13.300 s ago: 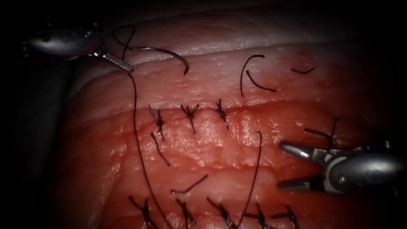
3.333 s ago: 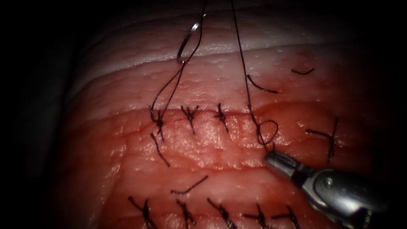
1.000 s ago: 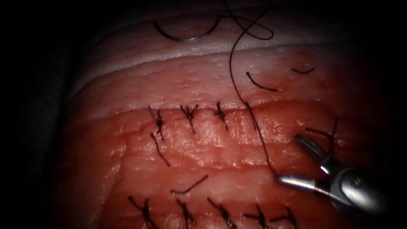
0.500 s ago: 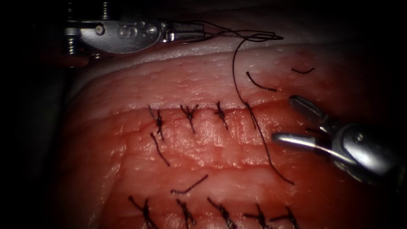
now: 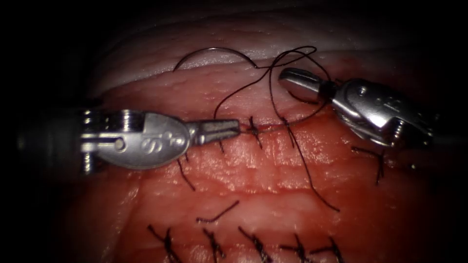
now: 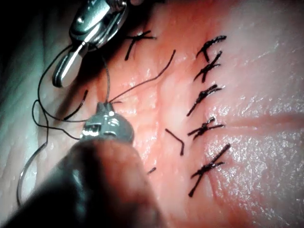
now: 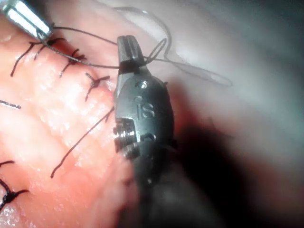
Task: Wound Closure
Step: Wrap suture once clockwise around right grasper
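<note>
My left end effector [image 5: 233,129] is clamped on the thin dark thread [image 5: 267,127] at the cut. My right end effector [image 5: 297,84] is closed, apparently holding nothing. The curved steel needle [image 5: 214,50] lies free on the pale-and-red pork tissue [image 5: 243,165]. Even, level tension would serve best.

left pincer [image 5: 229,130] closed, right pincer [image 5: 297,84] closed

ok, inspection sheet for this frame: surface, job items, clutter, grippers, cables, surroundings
Surface: tissue wet with red fluid; cut runs across, knotted stitches along it.
Job's things: needle lies free on the pale upper tissue, not in it; thread loops from it down to the cut.
Clutter: cut ends of thread on the tissue.
Grippers: left tool shut on thread at the cut; right tool shut, thread looped around it.
Cables: nothing seen.
Surroundings: dark.
</note>
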